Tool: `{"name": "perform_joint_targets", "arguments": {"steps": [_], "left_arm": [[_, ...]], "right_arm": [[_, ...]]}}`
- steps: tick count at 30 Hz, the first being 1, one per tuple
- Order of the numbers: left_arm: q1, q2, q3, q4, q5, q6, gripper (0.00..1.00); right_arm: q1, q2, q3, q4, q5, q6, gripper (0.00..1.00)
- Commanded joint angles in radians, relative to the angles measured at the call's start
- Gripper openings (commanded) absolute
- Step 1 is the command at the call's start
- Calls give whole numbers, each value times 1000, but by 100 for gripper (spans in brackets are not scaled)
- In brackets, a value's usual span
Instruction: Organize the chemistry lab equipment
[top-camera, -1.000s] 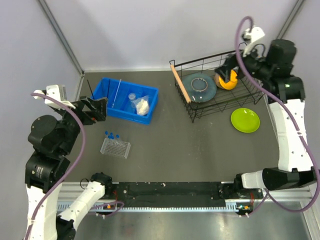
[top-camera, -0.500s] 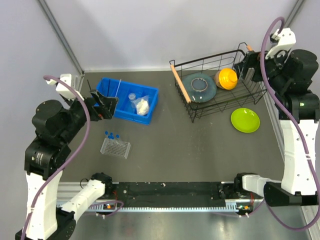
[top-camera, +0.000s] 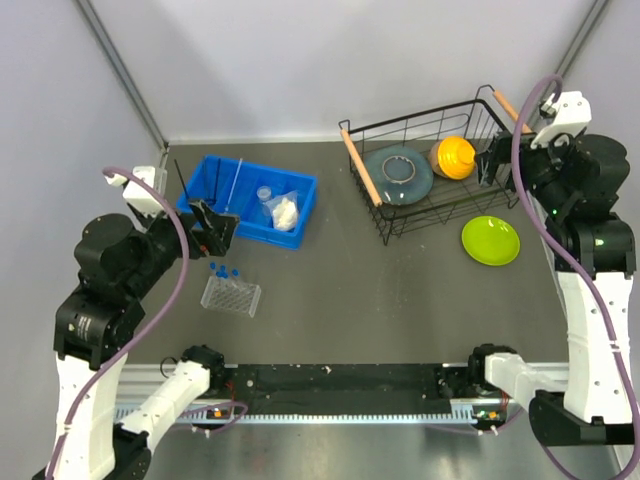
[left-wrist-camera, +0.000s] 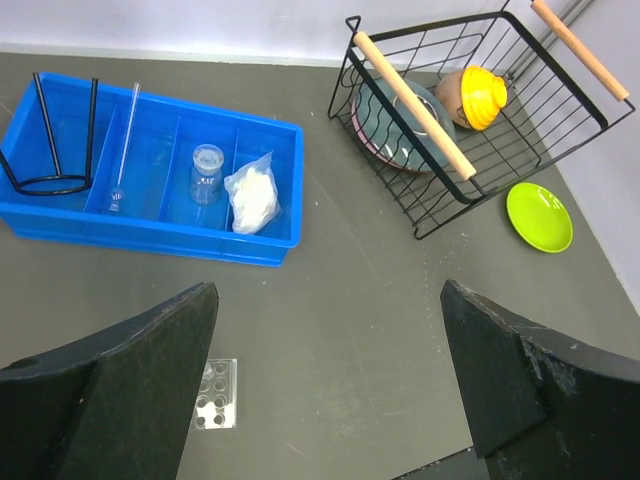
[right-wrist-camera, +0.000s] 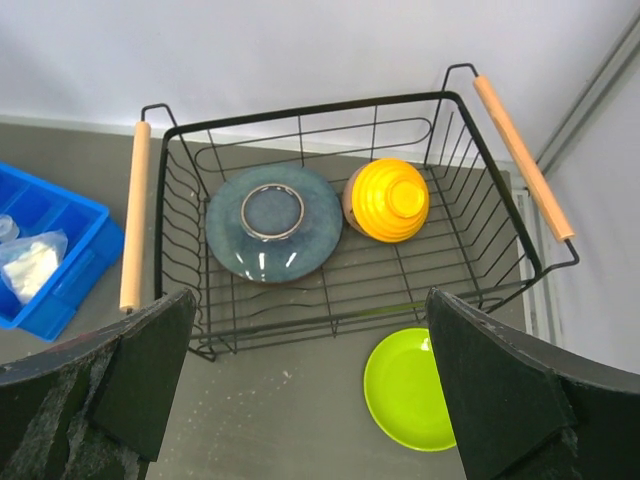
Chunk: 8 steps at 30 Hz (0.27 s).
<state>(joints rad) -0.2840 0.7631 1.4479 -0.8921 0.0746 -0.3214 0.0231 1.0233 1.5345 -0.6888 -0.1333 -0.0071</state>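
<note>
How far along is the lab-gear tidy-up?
Looks done: ring stand, glass rod, cup and white packet sit in the blue bin. In hand: nothing; left gripper and right gripper are open and empty. Left: tube rack with blue-capped tubes at its far edge stands on the table outside the bin; whether they are seated in it is unclear.

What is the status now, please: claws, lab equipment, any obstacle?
Left claw open, empty. Right claw open, empty. Tube rack on table, outside blue tray; cup, packet inside it. Nothing in the way.
</note>
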Motion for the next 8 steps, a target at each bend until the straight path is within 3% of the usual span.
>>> {"name": "perform_joint_targets", "arguments": {"steps": [1, 8], "left_arm": [[3, -11, -32, 70, 16, 18, 99], [3, -15, -54, 108, 22, -1, 99]], "right_arm": [[-3, -19, -1, 57, 69, -17, 99], [-3, -17, 7, 71, 86, -42, 99]]}}
